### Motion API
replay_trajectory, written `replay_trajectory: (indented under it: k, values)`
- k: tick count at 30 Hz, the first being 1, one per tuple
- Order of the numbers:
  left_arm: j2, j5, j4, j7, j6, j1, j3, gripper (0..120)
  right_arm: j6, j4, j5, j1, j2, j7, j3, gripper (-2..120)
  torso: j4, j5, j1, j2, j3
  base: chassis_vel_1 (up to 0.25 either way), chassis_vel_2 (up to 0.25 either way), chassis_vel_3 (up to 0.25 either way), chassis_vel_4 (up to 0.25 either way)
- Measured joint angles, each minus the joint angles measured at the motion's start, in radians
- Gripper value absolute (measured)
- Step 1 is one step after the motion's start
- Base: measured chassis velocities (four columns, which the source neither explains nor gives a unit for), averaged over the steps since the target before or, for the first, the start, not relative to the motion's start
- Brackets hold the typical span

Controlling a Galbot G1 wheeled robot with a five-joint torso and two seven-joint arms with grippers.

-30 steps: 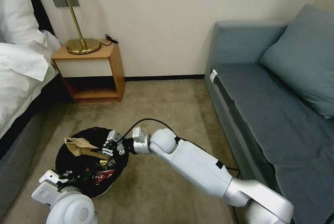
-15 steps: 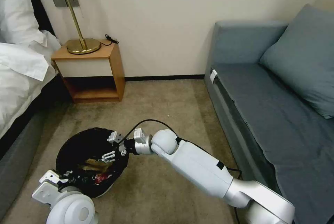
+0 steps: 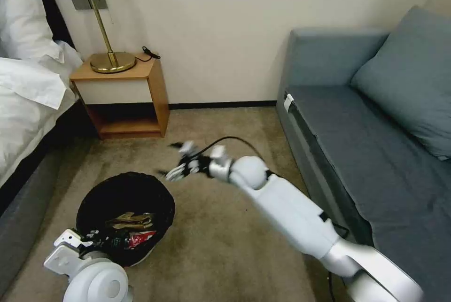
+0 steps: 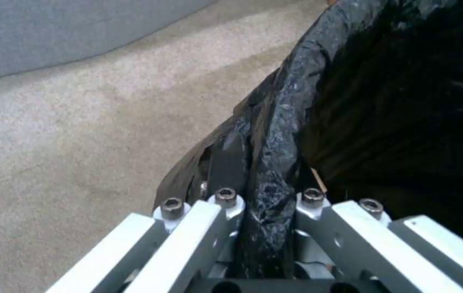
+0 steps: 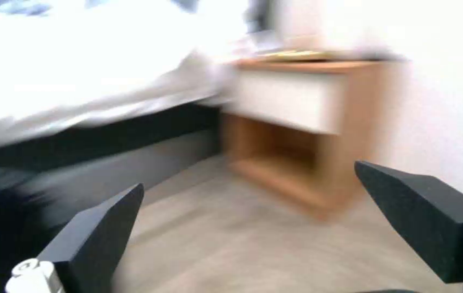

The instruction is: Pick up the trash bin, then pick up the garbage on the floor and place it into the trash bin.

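Gripping one trash bin point(image 3: 94, 198) by its bag-lined rim, left gripper point(image 4: 267, 211) jaws clenched; garbage point(image 3: 134, 227), two pieces countable, inside; right gripper point(image 3: 181, 163) jaws released above the carpet point(image 3: 225, 245).

The left pincer point(image 4: 267, 211) is clamped on the rim of the trash bin point(image 4: 280, 134), its pale metal fingers point(image 4: 188, 232) closed from either side onto a bunched fold of the wrinkly black bag point(image 4: 405, 101) that lines it. The bag's glossy edge runs up and away from the pincer, with the dark inside to one side. Beige carpet point(image 4: 79, 134) lies beside it, and a grey-blue surface point(image 4: 52, 28) beyond.
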Motion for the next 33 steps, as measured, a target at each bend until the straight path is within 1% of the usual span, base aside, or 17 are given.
replay_trajectory:
  k: [1,2,4,5,6,8,10,11,14,15,18,21,27,30,31,32,33]
  values:
    - [0.000,0.000,0.000,0.000,0.000,0.000,0.000,0,0.000,0.000,0.000,0.000,0.000,0.000,0.000,100,0.0000,0.0000,0.000,0.000,0.000,0.000,0.000,0.000,0.000]
    - [0.001,0.000,0.000,0.000,0.000,-0.001,0.001,0,0.014,0.025,0.037,-0.036,-0.024,0.105,0.008,100,0.0000,0.0001,0.000,0.000,0.000,0.000,0.000,0.000,0.000]
    - [0.003,0.000,0.000,0.000,0.000,-0.003,0.005,0,0.060,0.069,0.062,-0.103,-0.087,0.217,0.027,100,0.0001,0.0001,0.000,0.000,0.000,0.000,0.000,0.000,0.000]
    - [0.004,0.000,0.000,0.000,0.000,-0.003,0.007,0,0.076,0.086,0.061,-0.130,-0.120,0.238,0.040,100,0.0000,0.0002,0.000,0.000,0.000,0.000,0.000,0.000,0.000]
    - [0.004,0.000,0.000,0.000,0.000,-0.003,0.007,0,0.076,0.086,0.061,-0.130,-0.120,0.238,0.040,100,0.0000,0.0002,0.000,0.000,0.000,0.000,0.000,0.000,0.000]
    - [0.005,0.000,0.002,0.000,0.000,-0.003,0.009,0,0.094,0.136,0.060,-0.184,-0.190,0.270,0.078,100,-0.0002,-0.0003,0.000,0.000,0.000,0.000,0.000,0.000,0.000]
    - [0.005,0.000,0.005,0.000,0.000,-0.005,0.011,0,0.096,0.188,0.066,-0.238,-0.237,0.300,0.118,100,-0.0001,-0.0002,0.000,0.000,0.000,0.000,0.000,0.000,0.000]
    - [0.005,0.000,0.005,0.000,0.000,-0.005,0.011,0,0.096,0.188,0.066,-0.238,-0.237,0.300,0.118,100,-0.0001,-0.0002,0.000,0.000,0.000,0.000,0.000,0.000,0.000]
    - [0.004,-0.001,0.006,0.000,0.000,-0.007,0.012,0,0.095,0.281,0.076,-0.358,-0.273,0.342,0.206,100,0.0003,-0.0002,0.000,0.000,0.000,0.000,0.000,0.000,0.000]
    - [0.004,-0.001,0.006,0.000,0.000,-0.007,0.012,0,0.095,0.281,0.076,-0.358,-0.273,0.342,0.206,100,0.0003,-0.0002,0.000,0.000,0.000,0.000,0.000,0.000,0.000]
    - [0.007,-0.002,0.005,0.001,0.001,-0.008,0.009,0,0.104,0.346,0.079,-0.472,-0.269,0.349,0.296,100,-0.0001,-0.0001,0.000,0.000,0.000,0.000,0.000,0.000,0.000]
    - [0.009,-0.002,0.008,0.001,0.001,-0.008,0.008,0,0.123,0.369,0.072,-0.523,-0.256,0.349,0.333,100,0.0000,0.0000,0.000,0.000,0.000,0.000,0.000,0.000,0.000]
    - [0.009,-0.003,0.010,0.001,0.001,-0.007,0.011,0,0.155,0.388,0.040,-0.567,-0.218,0.343,0.374,100,0.0001,-0.0001,0.000,0.000,0.000,0.000,0.000,0.000,0.000]
    - [0.011,-0.003,0.010,0.001,0.001,-0.006,0.012,0,0.167,0.406,-0.003,-0.598,-0.164,0.331,0.402,100,0.0003,-0.0004,0.000,0.000,0.000,0.000,0.000,0.000,0.000]
    - [0.012,-0.003,0.010,0.001,0.001,-0.005,0.011,0,0.166,0.416,-0.017,-0.614,-0.133,0.328,0.409,100,0.0001,-0.0004,0.000,0.000,0.000,0.000,0.000,0.000,0.000]
    - [0.012,-0.003,0.010,0.001,0.001,-0.005,0.011,0,0.166,0.416,-0.017,-0.614,-0.133,0.328,0.409,100,0.0001,-0.0004,0.000,0.000,0.000,0.000,0.000,0.000,0.000]
    - [0.012,-0.003,0.010,0.001,0.001,-0.005,0.011,0,0.161,0.425,-0.024,-0.625,-0.112,0.330,0.411,100,0.0002,-0.0003,0.000,0.000,0.000,0.000,0.000,0.000,0.000]
